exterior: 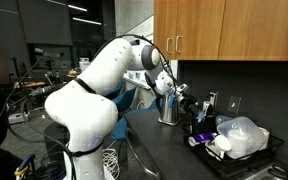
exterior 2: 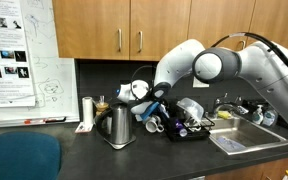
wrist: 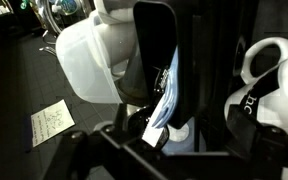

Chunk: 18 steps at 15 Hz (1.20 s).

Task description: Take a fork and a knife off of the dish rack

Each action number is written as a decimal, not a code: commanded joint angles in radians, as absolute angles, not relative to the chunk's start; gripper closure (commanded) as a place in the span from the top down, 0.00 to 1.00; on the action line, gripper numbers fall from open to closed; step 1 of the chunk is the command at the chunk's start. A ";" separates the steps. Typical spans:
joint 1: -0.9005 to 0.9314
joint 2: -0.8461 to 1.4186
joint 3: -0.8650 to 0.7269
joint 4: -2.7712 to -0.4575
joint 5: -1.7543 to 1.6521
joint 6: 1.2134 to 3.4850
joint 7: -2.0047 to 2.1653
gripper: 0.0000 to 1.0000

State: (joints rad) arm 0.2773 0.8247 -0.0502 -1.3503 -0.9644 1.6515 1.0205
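Currently my gripper (exterior: 190, 100) hangs released, holding nothing, close by the dish rack (exterior: 254, 160); at eight o'clock in the wrist view, a paper note (wrist: 52, 122) carries unreadable writing.

Just beneath the wide-spread gripper (exterior 2: 155, 108), the end of a loaded black dish rack (exterior 2: 190, 133); near that same end, a steel kettle (exterior 2: 119, 127).

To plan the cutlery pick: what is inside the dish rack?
The dish rack holds a translucent plastic container and a white cup; utensils stand in its cutlery holder. What lies under the container is covered.
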 commanded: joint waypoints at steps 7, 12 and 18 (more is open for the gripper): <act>0.279 0.854 -0.067 -1.278 -0.971 1.522 1.015 0.73; 0.276 0.855 -0.063 -1.270 -0.971 1.512 1.013 0.37; 0.275 0.861 -0.061 -1.263 -0.971 1.517 1.008 0.00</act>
State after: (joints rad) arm 0.2776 0.8475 -0.0658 -1.2909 -0.9644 1.5338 1.0201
